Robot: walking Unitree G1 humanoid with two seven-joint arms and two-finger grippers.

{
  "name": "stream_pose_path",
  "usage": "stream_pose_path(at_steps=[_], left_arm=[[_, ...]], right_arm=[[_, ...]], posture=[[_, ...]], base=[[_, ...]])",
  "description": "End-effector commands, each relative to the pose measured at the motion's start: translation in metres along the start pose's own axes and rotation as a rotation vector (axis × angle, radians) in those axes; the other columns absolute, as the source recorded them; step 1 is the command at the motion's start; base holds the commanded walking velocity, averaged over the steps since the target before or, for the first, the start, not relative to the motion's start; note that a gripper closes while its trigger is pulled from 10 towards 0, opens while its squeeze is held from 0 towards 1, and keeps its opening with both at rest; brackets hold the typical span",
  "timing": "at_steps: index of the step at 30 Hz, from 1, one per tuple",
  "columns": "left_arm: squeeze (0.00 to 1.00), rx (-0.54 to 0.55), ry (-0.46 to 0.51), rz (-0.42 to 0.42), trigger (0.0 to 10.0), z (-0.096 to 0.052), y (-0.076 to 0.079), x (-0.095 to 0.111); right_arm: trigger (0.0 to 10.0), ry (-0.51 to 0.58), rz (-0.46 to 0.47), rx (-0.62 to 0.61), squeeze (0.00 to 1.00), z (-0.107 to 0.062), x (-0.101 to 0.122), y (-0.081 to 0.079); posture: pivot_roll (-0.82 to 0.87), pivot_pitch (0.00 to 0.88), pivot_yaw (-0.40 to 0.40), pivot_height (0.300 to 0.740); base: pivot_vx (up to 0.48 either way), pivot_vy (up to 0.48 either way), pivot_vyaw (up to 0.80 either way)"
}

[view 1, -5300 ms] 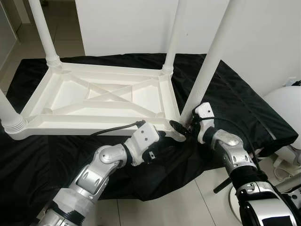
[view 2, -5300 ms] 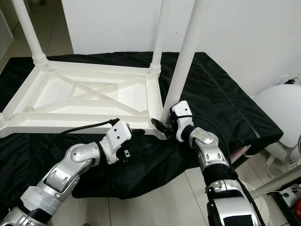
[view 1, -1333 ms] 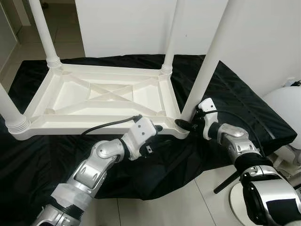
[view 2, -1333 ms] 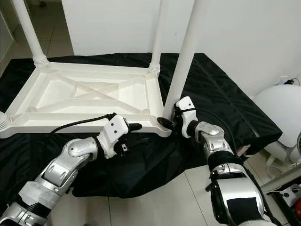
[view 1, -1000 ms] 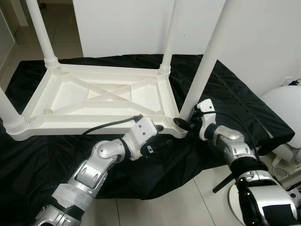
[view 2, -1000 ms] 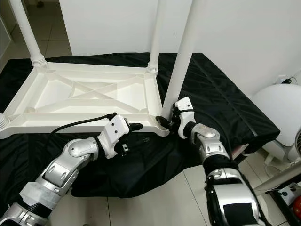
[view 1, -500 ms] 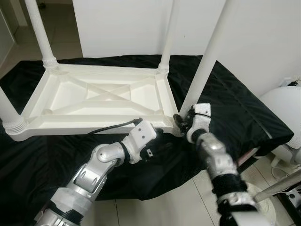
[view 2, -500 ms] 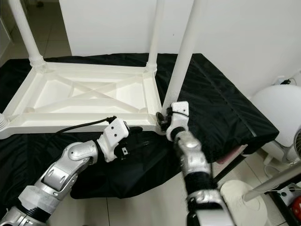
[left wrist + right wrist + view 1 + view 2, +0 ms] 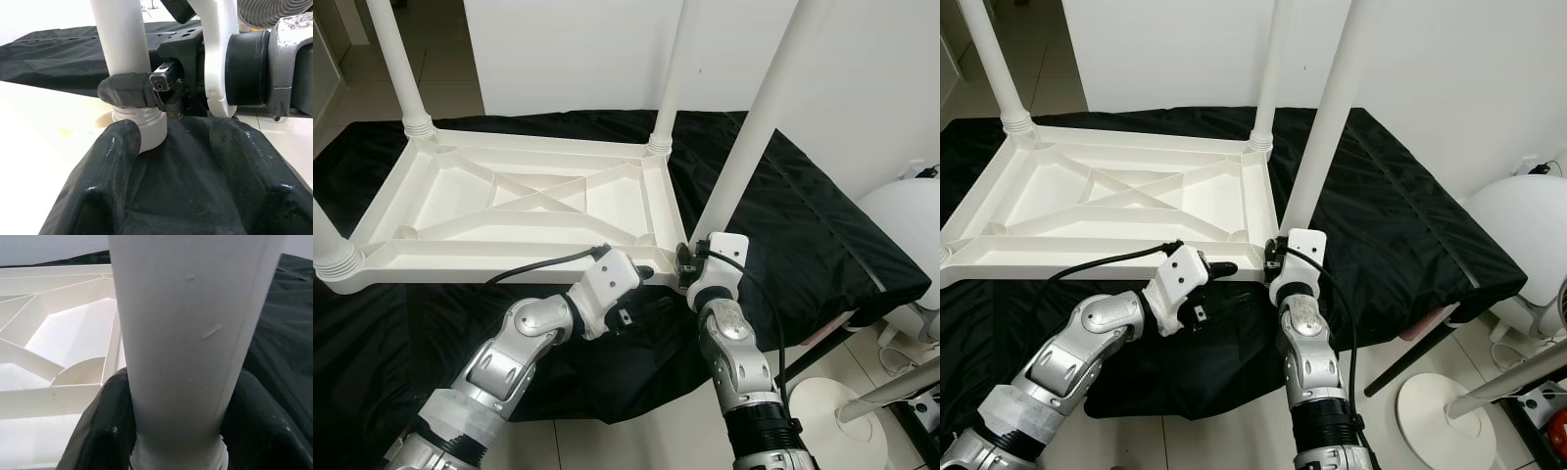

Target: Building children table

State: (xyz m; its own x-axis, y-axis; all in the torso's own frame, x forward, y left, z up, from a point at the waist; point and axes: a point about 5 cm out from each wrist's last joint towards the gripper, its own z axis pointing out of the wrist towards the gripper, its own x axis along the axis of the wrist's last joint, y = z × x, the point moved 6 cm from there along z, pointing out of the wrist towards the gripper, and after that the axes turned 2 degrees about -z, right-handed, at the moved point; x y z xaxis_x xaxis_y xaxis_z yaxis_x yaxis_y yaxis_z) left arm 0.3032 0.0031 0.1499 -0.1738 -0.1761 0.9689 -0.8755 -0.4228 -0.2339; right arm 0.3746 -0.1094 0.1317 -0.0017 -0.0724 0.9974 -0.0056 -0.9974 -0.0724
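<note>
In the eye views the upturned table top (image 9: 524, 201) lay on the black cloth (image 9: 803, 225) with four legs up, seemingly nearly built; in the left wrist view the left tool (image 9: 168, 147) gaped empty at its near right corner; in the right wrist view the right tool (image 9: 173, 431) clasped the leg (image 9: 188, 333).

Both head cams look down and forward from above the upturned table (image 9: 519, 206), near enough that both forearms show. They share that whole scene, just shifted sideways a bit. The left wrist cam sits low beside the near-corner leg (image 9: 126, 58), facing its base and the right gripper (image 9: 146, 90) on it. The right wrist cam is pressed up against that same leg, table underside behind.
</note>
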Motion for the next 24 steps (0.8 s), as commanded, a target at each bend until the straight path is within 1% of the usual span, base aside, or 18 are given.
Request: stream_pose_path(at_steps=[1,2,3,4,6,7,10,13,16,17,20,21,23,24], left_arm=[[0.0,-0.059,-0.008,-0.005,10.0,0.002,0.011,-0.001],[0.0,-0.059,-0.008,-0.005,10.0,0.002,0.011,-0.001],[0.0,-0.058,-0.007,-0.006,10.0,0.002,0.011,-0.001],[0.0,-0.058,-0.007,-0.006,10.0,0.002,0.011,-0.001],[0.0,-0.055,-0.007,-0.008,10.0,0.001,0.011,-0.002],[0.0,-0.055,-0.007,-0.008,10.0,0.001,0.011,-0.002],[0.0,-0.052,-0.008,-0.008,10.0,0.001,0.011,-0.002],[0.0,-0.05,-0.008,-0.007,10.0,0.001,0.01,-0.002],[0.0,-0.049,-0.007,-0.006,10.0,0.001,0.01,-0.002],[0.0,-0.05,-0.007,-0.004,10.0,0.001,0.009,-0.001],[0.0,-0.05,-0.007,-0.001,10.0,0.0,0.008,-0.001],[0.0,-0.048,-0.009,0.002,10.0,-0.001,0.007,-0.001],[0.0,-0.047,-0.01,0.002,10.0,-0.001,0.007,-0.001],[0.0,-0.047,-0.012,0.003,10.0,-0.001,0.006,-0.002]], right_arm=[[10.0,-0.023,0.011,-0.009,0.06,-0.003,-0.006,0.005],[10.0,-0.023,0.011,-0.009,0.06,-0.003,-0.006,0.005],[10.0,-0.019,0.013,-0.018,1.0,-0.004,-0.004,0.008],[10.0,-0.019,0.013,-0.018,1.0,-0.004,-0.004,0.008],[10.0,0.009,0.013,-0.04,1.0,-0.006,0.002,0.02],[10.0,0.009,0.013,-0.04,1.0,-0.006,0.002,0.02],[10.0,0.029,0.004,-0.056,1.0,-0.008,0.007,0.027],[10.0,0.04,0.0,-0.063,1.0,-0.01,0.009,0.031],[10.0,0.043,-0.003,-0.053,1.0,-0.01,0.01,0.03],[10.0,0.054,-0.004,-0.035,0.0,-0.011,0.012,0.029],[10.0,0.064,0.0,-0.006,0.0,-0.012,0.014,0.028],[10.0,0.076,0.006,0.036,0.0,-0.015,0.016,0.027],[10.0,0.078,0.01,0.05,0.0,-0.016,0.017,0.028],[10.0,0.071,0.015,0.09,0.0,-0.017,0.017,0.026]], posture=[[-0.03,0.019,-0.082,0.74],[-0.03,0.019,-0.082,0.74],[-0.03,0.018,-0.083,0.74],[-0.03,0.018,-0.083,0.74],[-0.03,0.017,-0.085,0.74],[-0.03,0.017,-0.085,0.74],[-0.03,0.012,-0.086,0.74],[-0.03,0.012,-0.086,0.74],[-0.03,0.005,-0.083,0.74],[-0.03,0.002,-0.082,0.74],[-0.03,0.0,-0.079,0.74],[-0.03,0.0,-0.073,0.74],[-0.03,0.0,-0.073,0.74],[-0.03,0.0,-0.072,0.74]], base=[[0.0,0.0,0.0],[0.0,0.0,0.0],[0.0,0.0,0.0],[0.0,0.0,0.0],[0.0,0.0,0.0],[0.0,0.0,0.0],[0.0,0.0,0.0],[0.0,0.0,0.0],[0.0,0.0,0.0],[0.0,0.0,0.0],[0.0,0.0,0.0],[0.0,0.0,0.0],[0.0,0.0,0.0],[0.0,0.0,0.0]])
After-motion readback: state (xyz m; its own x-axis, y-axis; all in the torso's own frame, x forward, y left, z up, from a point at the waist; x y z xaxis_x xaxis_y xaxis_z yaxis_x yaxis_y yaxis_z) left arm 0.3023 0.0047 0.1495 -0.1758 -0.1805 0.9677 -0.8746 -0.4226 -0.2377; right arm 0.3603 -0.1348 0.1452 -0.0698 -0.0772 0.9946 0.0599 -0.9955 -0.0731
